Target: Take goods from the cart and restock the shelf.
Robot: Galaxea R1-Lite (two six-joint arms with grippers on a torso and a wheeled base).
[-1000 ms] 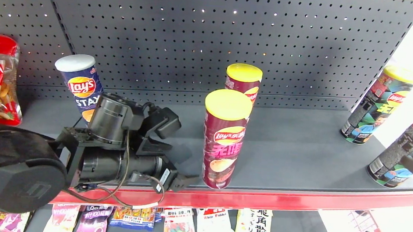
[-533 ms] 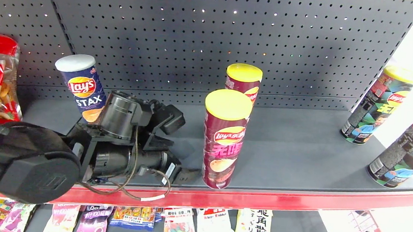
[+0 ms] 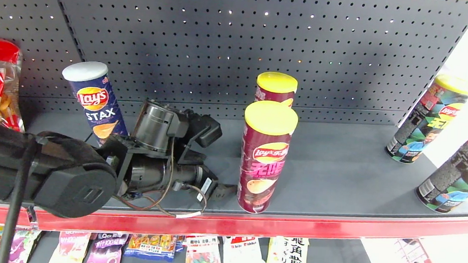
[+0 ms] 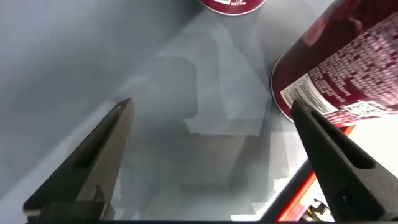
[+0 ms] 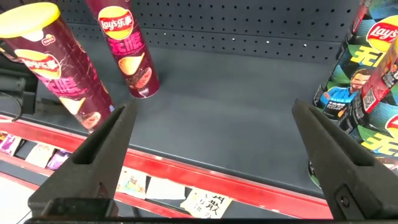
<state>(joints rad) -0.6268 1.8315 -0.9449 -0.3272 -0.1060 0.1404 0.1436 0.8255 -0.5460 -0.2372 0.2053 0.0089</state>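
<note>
Right gripper point(image 5: 214, 102) hangs off the shelf's point(image 3: 339, 169) front edge toward its right end, spread wide, empty.

Step, as judged: squaring the front maroon chip can point(image 3: 266, 159) near the red front edge. To do it well, make contact low on the body and push slowly to the right along the shelf; a tall can tips easily.

Left gripper point(image 4: 211, 106) sits low over the board, fingers wide, nothing between them. The can stands just off one fingertip, outside the gap. Second maroon can point(image 3: 276, 86) stands straight behind it.

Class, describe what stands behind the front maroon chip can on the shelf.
A second maroon can with a yellow lid, then the pegboard wall. From the head view, the front can covers its lower body.
</note>
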